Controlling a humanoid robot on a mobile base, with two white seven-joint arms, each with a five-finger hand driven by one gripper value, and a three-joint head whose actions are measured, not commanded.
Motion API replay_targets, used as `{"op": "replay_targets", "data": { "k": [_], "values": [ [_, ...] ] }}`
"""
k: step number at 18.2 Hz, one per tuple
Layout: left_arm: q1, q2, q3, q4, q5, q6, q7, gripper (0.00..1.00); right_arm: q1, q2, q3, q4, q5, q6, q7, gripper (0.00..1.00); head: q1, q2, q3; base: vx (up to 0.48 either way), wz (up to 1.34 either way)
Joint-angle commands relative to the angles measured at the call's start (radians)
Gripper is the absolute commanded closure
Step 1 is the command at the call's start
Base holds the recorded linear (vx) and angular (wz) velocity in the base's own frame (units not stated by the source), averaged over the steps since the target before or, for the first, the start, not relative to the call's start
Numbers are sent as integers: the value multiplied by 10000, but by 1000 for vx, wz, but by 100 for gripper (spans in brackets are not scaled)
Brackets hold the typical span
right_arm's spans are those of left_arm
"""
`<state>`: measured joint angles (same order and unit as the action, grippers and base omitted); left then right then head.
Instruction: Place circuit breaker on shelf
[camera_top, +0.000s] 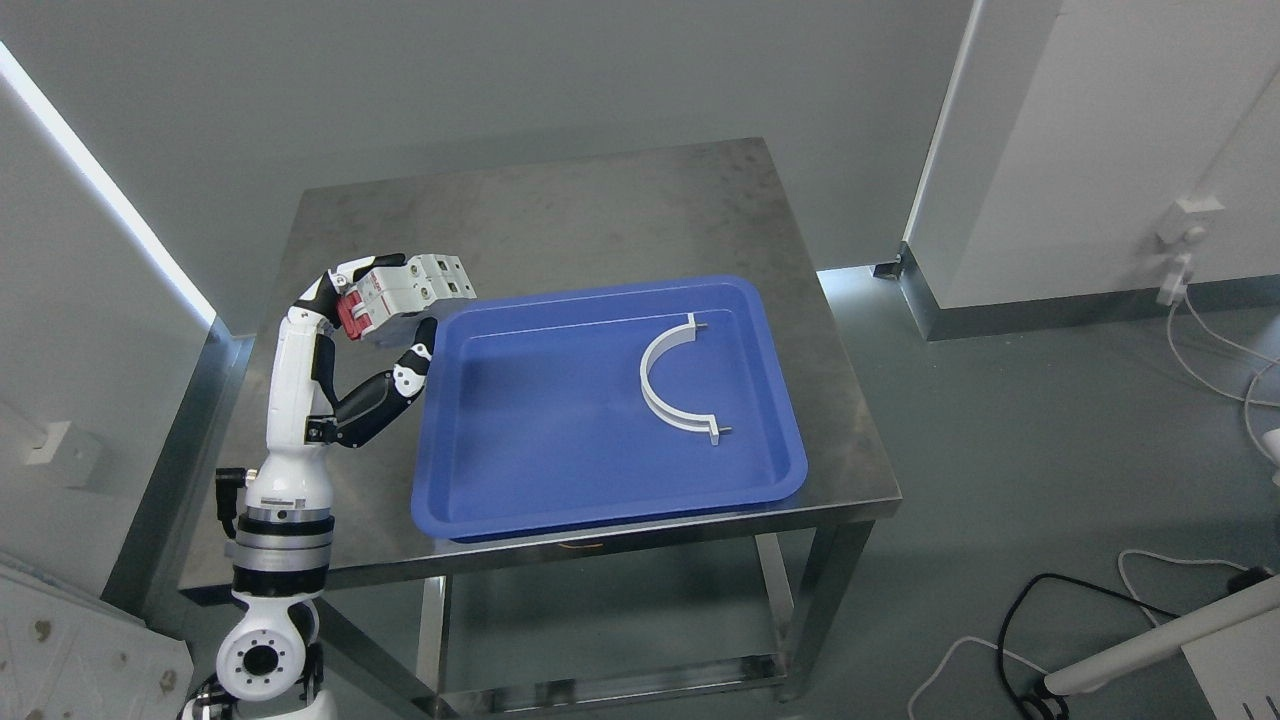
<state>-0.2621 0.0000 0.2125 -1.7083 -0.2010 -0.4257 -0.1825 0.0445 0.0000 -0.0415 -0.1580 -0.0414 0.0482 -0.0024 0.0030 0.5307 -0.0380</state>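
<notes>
A white circuit breaker (415, 288) with red switches is held in my left hand (385, 315), just off the far left corner of the blue tray (560, 470). The fingers (372, 268) wrap over its top and the thumb (412, 362) presses from below. It is lifted slightly above the steel table (560, 210). My left arm rises from the lower left. My right arm does not show.
A white half-ring clamp (670, 385) lies in the tray's right half. Pale walls stand left and right of the table. Cables (1010, 620) trail on the floor at the lower right, and a lower bar (600, 690) runs under the table.
</notes>
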Motion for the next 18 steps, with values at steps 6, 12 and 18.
{"op": "replay_targets", "data": {
  "k": [6, 12, 18],
  "values": [
    [-2, 175, 7, -6, 0, 8, 0, 89, 0, -175, 0, 0, 0, -7, -6, 0, 0, 0, 0, 0, 0],
    [-2, 175, -8, -6, 0, 8, 0, 89, 0, -175, 0, 0, 0, -7, -6, 0, 0, 0, 0, 0, 0],
    [13, 175, -8, -6, 0, 8, 0, 89, 0, -175, -15, 0, 0, -7, -6, 0, 0, 0, 0, -1, -7]
  ]
}}
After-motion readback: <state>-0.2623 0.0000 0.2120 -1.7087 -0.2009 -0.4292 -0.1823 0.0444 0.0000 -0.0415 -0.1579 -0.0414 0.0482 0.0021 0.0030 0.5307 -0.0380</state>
